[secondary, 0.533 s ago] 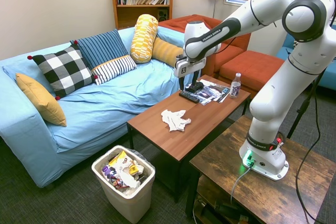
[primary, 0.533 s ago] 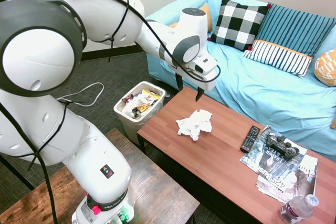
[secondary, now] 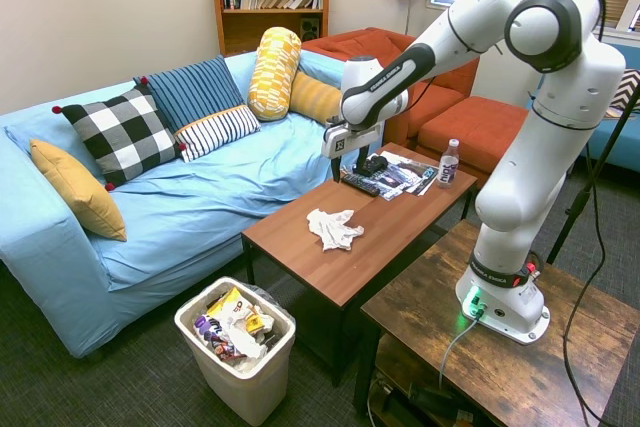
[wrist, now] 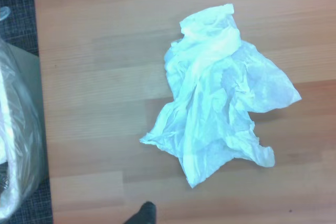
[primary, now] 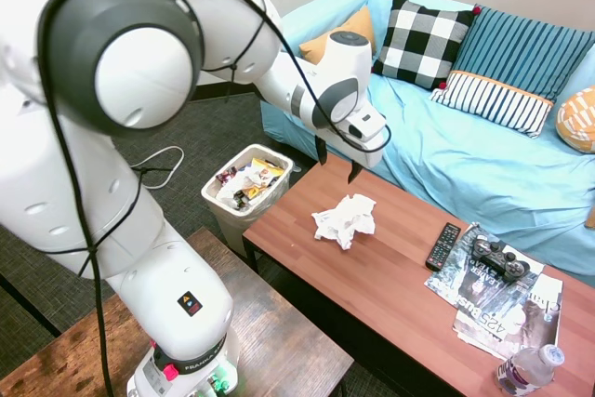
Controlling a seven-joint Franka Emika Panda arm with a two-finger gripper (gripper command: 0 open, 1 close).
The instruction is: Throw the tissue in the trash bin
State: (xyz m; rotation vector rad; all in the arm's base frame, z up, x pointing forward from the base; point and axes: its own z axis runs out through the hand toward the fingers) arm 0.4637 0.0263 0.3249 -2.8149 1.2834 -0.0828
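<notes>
wrist view centres the crumpled white paper tissue [wrist: 218,93] on the wooden coffee table [primary: 400,276], since the gripper [primary: 336,161] hangs above with jaws spread, ready to pick.

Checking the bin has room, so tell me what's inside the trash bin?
The trash bin holds colourful wrappers and white paper scraps piled near its rim; anything beneath that top layer is covered. The tissue lies on the table.

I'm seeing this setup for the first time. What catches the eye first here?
The crumpled white tissue lies alone near the middle of the wooden coffee table. The gripper hangs open above it, empty. On the floor beside the table's end stands the trash bin, already holding colourful scraps.
</notes>
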